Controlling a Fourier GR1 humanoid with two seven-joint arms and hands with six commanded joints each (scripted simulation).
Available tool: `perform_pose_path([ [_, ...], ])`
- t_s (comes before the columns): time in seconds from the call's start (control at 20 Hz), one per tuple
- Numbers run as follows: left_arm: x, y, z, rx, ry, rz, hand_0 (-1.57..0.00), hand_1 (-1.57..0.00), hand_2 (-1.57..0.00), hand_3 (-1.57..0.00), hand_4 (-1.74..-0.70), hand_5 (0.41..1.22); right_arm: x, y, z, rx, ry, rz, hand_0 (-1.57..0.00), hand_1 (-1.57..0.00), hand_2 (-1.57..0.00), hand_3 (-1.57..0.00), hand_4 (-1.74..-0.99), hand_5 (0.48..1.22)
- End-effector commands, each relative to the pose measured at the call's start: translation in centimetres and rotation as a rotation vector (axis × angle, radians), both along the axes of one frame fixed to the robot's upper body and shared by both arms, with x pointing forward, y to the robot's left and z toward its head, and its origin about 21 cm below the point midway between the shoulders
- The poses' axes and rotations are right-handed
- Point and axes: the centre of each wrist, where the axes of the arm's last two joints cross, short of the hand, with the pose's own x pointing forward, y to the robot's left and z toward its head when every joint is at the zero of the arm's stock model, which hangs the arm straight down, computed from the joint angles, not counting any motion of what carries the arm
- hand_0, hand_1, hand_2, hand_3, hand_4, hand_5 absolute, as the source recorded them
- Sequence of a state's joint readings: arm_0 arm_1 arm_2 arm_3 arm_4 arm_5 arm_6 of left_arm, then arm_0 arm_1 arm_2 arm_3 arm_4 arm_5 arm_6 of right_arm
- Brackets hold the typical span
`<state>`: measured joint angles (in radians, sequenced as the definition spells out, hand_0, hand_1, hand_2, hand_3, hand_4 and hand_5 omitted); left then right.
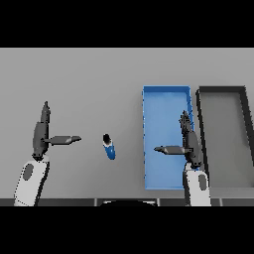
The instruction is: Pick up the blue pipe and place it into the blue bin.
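A short blue pipe (pixel 109 147) with a dark open end stands upright on the grey table, left of the blue bin (pixel 149 124). My right hand (pixel 188 141) hovers over the bin's right part, fingers straight and pointing away, thumb sticking out to the left. It holds nothing. My left hand (pixel 41 133) is at the left, fingers straight, thumb pointing right toward the pipe, a short gap away from it. Both hands are open.
A dark grey bin (pixel 246 139) stands directly to the right of the blue bin, its rim close to my right hand. Bare grey table stretches behind and around the pipe.
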<state>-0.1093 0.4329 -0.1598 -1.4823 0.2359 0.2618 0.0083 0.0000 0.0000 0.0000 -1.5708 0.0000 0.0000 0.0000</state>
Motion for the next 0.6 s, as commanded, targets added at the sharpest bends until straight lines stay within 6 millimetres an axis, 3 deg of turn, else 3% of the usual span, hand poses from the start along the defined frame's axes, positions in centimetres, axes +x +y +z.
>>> perform_pose_path([
  [0.0,0.0,0.0,0.0,0.0,-0.005,0.0,0.0,0.0,0.0,0.0,-0.97,0.593,0.0,0.0,0.0,0.001,0.0,-0.001,0.0,0.0,0.0,0.0,-1.205,0.629],
  [0.25,0.2,0.5,0.3,0.001,-0.013,0.001,0.0,0.0,0.0,0.0,-0.97,0.593,0.1,0.1,-0.1,0.0,0.008,0.004,0.0,0.0,0.0,0.0,-1.205,0.629],
  [0.35,-1.3,2.7,-0.1,0.121,-0.015,-0.193,0.0,0.0,0.0,0.0,-0.96,0.592,-1.7,-1.7,0.4,-0.223,-0.123,0.055,0.0,0.0,0.0,0.0,-1.201,0.628],
  [0.45,-1.6,4.3,-0.7,0.159,0.02,-0.257,0.0,0.0,0.0,0.0,-0.96,0.59,-2.5,-1.6,1.0,-0.291,-0.147,0.083,0.0,0.0,0.0,0.0,-1.197,0.626],
  [0.55,-1.8,4.5,-0.7,0.166,0.007,-0.298,0.0,0.0,0.0,0.0,-0.96,0.595,-2.5,-1.6,1.2,-0.307,-0.129,0.091,0.0,0.0,0.0,0.0,-1.196,0.623],
])
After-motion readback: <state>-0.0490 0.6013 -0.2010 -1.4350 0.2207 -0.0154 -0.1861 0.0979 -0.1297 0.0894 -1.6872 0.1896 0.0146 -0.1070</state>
